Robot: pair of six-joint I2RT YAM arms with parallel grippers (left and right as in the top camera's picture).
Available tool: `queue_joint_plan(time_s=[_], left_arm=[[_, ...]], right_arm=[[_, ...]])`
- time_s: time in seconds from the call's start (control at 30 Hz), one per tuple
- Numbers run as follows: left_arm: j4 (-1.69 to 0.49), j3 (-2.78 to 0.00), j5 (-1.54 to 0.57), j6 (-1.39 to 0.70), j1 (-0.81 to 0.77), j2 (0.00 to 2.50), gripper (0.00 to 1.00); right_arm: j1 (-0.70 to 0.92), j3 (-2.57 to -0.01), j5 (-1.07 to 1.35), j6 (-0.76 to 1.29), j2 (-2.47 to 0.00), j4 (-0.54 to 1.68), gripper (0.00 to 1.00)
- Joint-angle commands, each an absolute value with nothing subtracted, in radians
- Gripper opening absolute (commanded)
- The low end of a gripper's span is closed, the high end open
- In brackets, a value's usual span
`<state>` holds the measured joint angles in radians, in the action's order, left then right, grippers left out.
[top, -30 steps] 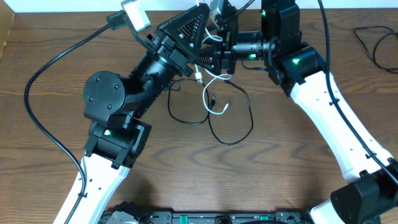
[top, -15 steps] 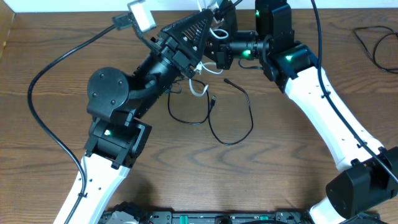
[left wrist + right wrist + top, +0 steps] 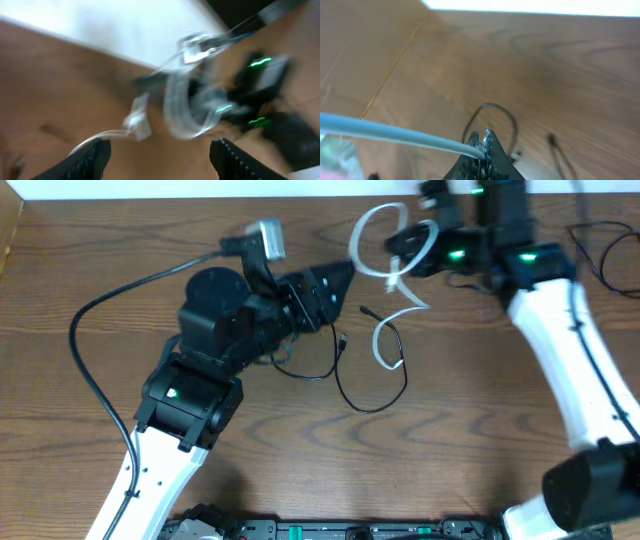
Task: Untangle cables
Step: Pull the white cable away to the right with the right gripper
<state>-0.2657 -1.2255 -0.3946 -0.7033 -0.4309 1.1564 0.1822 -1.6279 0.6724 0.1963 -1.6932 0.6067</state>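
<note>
My right gripper (image 3: 405, 258) is shut on the white cable (image 3: 385, 345) and holds it above the table at the back. The cord loops up left of the gripper and dangles toward the wood. In the right wrist view the white cable (image 3: 385, 131) runs in from the left into the shut fingertips (image 3: 484, 146). The black cable (image 3: 372, 405) lies in loose loops on the table below, also seen as the black cable (image 3: 490, 107). My left gripper (image 3: 345, 275) is open and empty, left of the white cord. In the blurred left wrist view the gripper (image 3: 160, 160) stands apart from the white cable (image 3: 180, 110).
Thick black arm wiring (image 3: 95, 330) arcs over the left of the table. Another dark cord (image 3: 600, 255) lies at the far right edge. A white wall strip (image 3: 180, 188) borders the back of the wooden table (image 3: 450, 460).
The left gripper opened, let go of the white cable and moved down. The right gripper, shut on the white cable, moved it to the right, off the black one.
</note>
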Motion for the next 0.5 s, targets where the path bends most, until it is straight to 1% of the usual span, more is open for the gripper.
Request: queue_joint_plan(time_s=[0.0,0.1,0.13,0.3,0.47], left_arm=[[-0.348,-1.243,-0.406,-0.559,-0.428,1.166,0.69],[-0.427,-1.242,-0.406,-0.534,-0.429,1.191,0.70],[-0.444,-1.242,-0.406,-0.534,-0.429,1.201,0.73],[-0.475,-1.242,-0.407,-0.535,-0.429,1.258,0.74],[-0.475,-1.241,-0.408,-0.535,-0.429,1.312,0.74]], right_arm=[[0.082,-1.644,0.656,0.217,-1.559,0.637,0.01],[-0.028,-1.644,0.650,0.232,-1.494,0.680,0.01],[-0.065,-1.644,0.648,0.232,-1.477,0.693,0.01],[-0.257,-1.644,0.596,0.244,-1.430,0.769,0.01],[-0.426,-1.644,0.392,0.279,-1.441,0.849,0.01]])
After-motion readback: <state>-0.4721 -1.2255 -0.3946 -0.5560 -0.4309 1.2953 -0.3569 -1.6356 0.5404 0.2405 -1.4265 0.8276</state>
